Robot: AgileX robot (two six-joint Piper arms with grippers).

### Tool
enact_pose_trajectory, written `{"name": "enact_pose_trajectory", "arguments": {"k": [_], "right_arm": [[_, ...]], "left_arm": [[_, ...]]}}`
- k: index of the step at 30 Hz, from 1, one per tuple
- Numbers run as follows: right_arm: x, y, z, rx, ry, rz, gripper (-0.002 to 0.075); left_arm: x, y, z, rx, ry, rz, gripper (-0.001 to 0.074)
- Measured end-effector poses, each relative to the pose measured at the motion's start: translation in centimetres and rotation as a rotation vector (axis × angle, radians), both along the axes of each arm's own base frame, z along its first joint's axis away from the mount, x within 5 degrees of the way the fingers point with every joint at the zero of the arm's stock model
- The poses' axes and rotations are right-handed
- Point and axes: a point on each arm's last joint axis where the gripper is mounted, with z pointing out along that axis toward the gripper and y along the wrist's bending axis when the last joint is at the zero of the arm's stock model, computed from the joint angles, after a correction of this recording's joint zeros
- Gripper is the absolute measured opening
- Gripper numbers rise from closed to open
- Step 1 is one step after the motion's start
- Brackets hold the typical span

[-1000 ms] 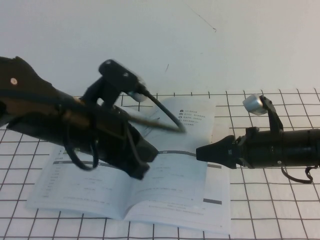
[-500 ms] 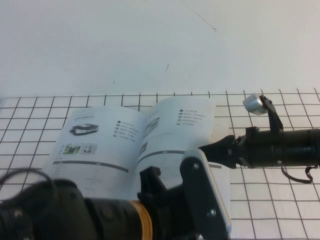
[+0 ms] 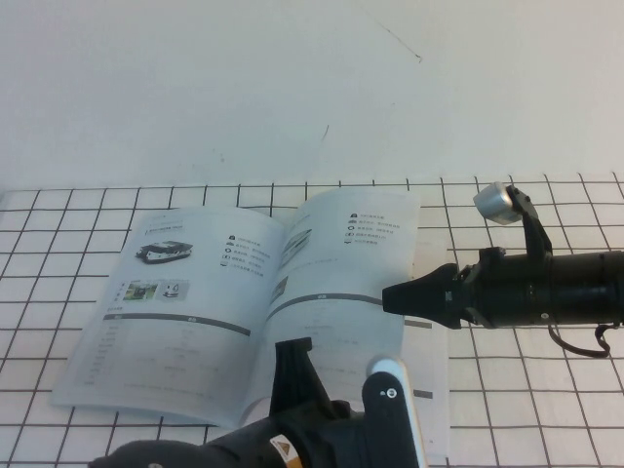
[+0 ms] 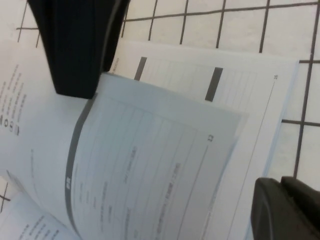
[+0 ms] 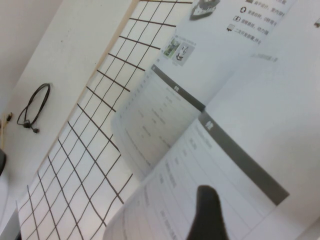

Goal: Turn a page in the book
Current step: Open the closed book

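Note:
The book (image 3: 185, 292) lies open on the gridded table. One page (image 3: 341, 331) of it arches up off the right half, also seen in the left wrist view (image 4: 150, 165) and the right wrist view (image 5: 225, 170). My right gripper (image 3: 390, 297) points in from the right, its tip at the raised page's outer edge. In the right wrist view, one of its fingers (image 5: 205, 215) shows over the page and the other is hidden. My left gripper (image 3: 292, 356) sits low at the near edge, just off the book's front; its fingers (image 4: 285, 205) lie together, holding nothing.
The black-lined grid mat (image 3: 526, 390) covers the table around the book. Behind it lies a plain white surface (image 3: 292, 88), and a loop of black cable (image 5: 32, 107) rests beyond the mat's left edge.
My left arm has pulled back from over the book's middle to the near edge, uncovering the left-hand page. The raised page stays arched and my right gripper has not moved.

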Motion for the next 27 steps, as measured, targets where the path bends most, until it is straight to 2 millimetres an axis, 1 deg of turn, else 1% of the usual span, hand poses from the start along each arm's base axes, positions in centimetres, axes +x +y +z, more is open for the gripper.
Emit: {"name": "enact_pose_trajectory", "arguments": {"k": [5,12,17,21,27], "right_arm": [[0.0,0.0,0.0,0.000,0.000,0.000,0.0482],[0.0,0.0,0.0,0.000,0.000,0.000,0.0482],[-0.1,0.1,0.1,0.012,0.000,0.010,0.0482],[0.0,0.2,0.5,0.031,-0.010,0.022,0.0482],[0.2,0.3,0.7,0.042,-0.018,0.030,0.0482]], "left_arm": [[0.3,-1.0,-1.7,0.026,0.017,-0.028,-0.0002],[0.7,-1.6,-3.5,0.092,0.012,-0.054,-0.0002],[2.6,-1.2,-5.1,0.084,0.036,0.039,-0.0002],[4.4,-0.7,-5.9,0.038,0.042,0.138,-0.0003],[5.7,-0.1,-6.8,0.016,0.051,0.241,-0.0002]]}}
